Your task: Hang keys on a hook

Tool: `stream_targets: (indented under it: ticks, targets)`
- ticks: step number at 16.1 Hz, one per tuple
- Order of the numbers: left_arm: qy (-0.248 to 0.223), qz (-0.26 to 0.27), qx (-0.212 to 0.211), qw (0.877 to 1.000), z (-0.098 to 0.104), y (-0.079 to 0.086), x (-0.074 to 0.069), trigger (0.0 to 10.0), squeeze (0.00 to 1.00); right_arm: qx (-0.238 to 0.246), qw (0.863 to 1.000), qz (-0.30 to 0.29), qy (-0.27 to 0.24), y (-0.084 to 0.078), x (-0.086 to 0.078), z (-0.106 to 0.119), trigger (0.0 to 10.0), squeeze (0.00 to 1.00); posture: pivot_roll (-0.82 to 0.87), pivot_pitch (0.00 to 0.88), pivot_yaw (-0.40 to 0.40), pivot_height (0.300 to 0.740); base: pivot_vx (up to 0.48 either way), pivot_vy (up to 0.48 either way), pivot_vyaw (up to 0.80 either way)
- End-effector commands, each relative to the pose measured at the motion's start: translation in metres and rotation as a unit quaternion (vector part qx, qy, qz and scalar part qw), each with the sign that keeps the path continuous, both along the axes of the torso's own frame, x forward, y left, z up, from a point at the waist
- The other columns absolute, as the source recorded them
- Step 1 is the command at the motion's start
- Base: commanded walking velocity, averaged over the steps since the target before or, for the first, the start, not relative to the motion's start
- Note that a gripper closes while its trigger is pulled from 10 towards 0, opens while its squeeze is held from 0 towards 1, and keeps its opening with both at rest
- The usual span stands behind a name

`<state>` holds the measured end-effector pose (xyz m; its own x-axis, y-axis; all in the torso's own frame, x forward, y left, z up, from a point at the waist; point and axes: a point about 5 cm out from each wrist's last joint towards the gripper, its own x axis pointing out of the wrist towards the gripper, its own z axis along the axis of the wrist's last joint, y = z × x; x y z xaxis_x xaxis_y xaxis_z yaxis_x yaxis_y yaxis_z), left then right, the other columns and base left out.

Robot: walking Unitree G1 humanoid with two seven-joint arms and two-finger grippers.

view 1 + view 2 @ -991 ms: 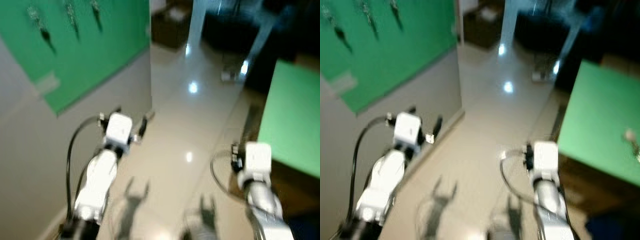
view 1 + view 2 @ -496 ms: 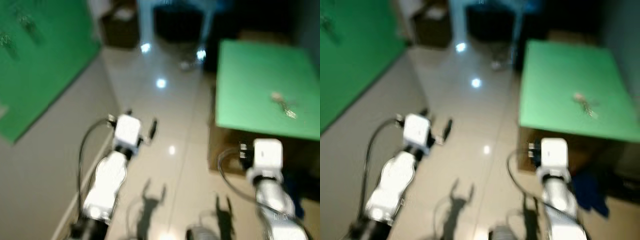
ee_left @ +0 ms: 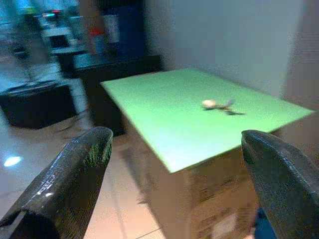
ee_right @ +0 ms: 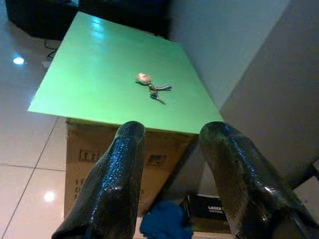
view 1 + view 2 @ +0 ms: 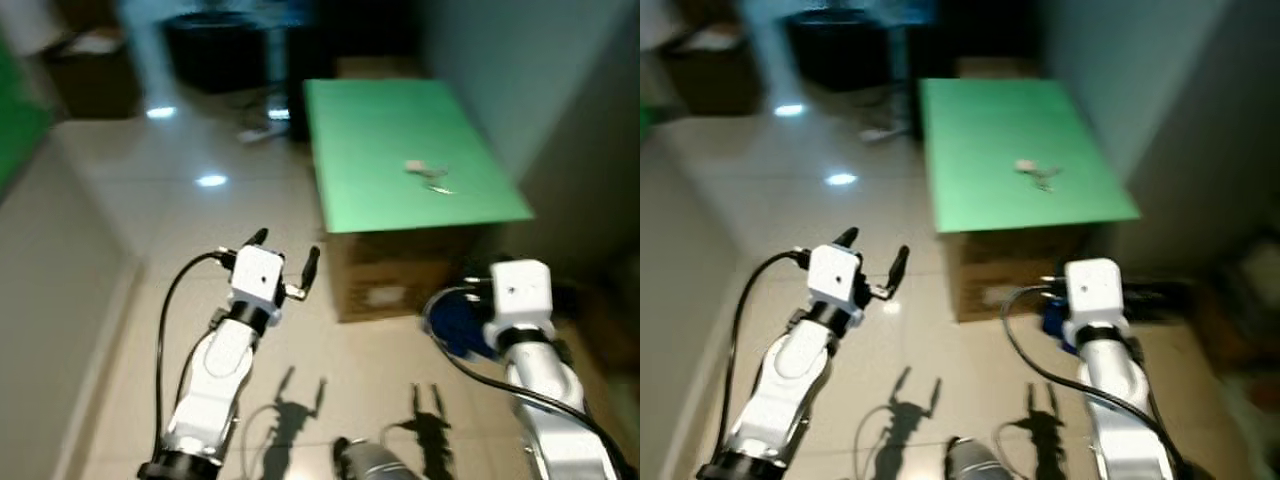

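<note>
Keys (image 4: 153, 88) with a pale fob are seen lying on the green worktop (image 5: 380, 190), which rests on a cardboard box (image 5: 400, 275); they are well apart from both tools, ahead of them. The left tool (image 5: 285, 255) is held spread wide over the glossy tiled floor (image 5: 130, 210), with nothing gripped. The right tool (image 4: 172, 174) is likewise parted and empty. Print on the box is too blurred to be read. A blue cloth (image 4: 164, 224) lies beside the box.
</note>
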<state>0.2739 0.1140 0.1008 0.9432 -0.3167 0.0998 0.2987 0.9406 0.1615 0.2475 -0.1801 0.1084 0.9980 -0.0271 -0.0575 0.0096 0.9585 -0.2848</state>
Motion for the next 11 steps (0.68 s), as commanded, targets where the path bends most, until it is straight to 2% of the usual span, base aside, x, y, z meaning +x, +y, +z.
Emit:
stream_targets:
  ticks: [1, 2, 4, 7, 10, 11]
  targets:
    - [-0.004, 0.001, -0.002, 1.000, 0.002, 0.002, -0.002, 10.0, 0.00, -0.006, 1.000, 0.005, 0.002, 0.002, 0.000, -0.002, 10.0, 0.00, -0.19, 0.093, -0.008, 0.740, 0.000, 0.000, -0.80]
    - [-0.007, -0.001, -0.018, 1.000, 0.005, 0.002, -0.002, 10.0, 0.00, -0.003, 1.000, -0.002, 0.002, 0.001, -0.001, -0.003, 10.0, 0.00, -0.19, 0.094, -0.006, 0.740, 0.000, 0.000, -0.80]
    - [-0.014, -0.015, -0.013, 1.000, 0.008, -0.001, -0.001, 10.0, 0.00, 0.012, 1.000, -0.021, 0.002, -0.004, -0.003, -0.003, 10.0, 0.00, -0.19, 0.096, 0.012, 0.740, 0.000, 0.000, -0.80]
    - [-0.017, -0.047, -0.010, 0.999, 0.010, -0.008, 0.001, 10.0, 0.00, 0.007, 0.999, -0.036, -0.003, -0.009, -0.008, -0.003, 10.0, 0.00, -0.21, 0.099, 0.046, 0.740, 0.000, 0.000, -0.80]
    - [-0.017, -0.064, -0.015, 0.998, 0.012, -0.012, 0.003, 10.0, 0.00, 0.006, 0.999, -0.050, 0.000, -0.010, -0.014, -0.006, 10.0, 0.00, -0.22, 0.102, 0.063, 0.740, 0.344, 0.000, -0.74]
    - [-0.017, -0.067, -0.014, 0.998, 0.012, -0.013, 0.003, 10.0, 0.00, 0.004, 0.999, -0.048, 0.004, -0.009, -0.015, -0.008, 10.0, 0.00, -0.22, 0.104, 0.066, 0.740, 0.390, 0.000, 0.00]
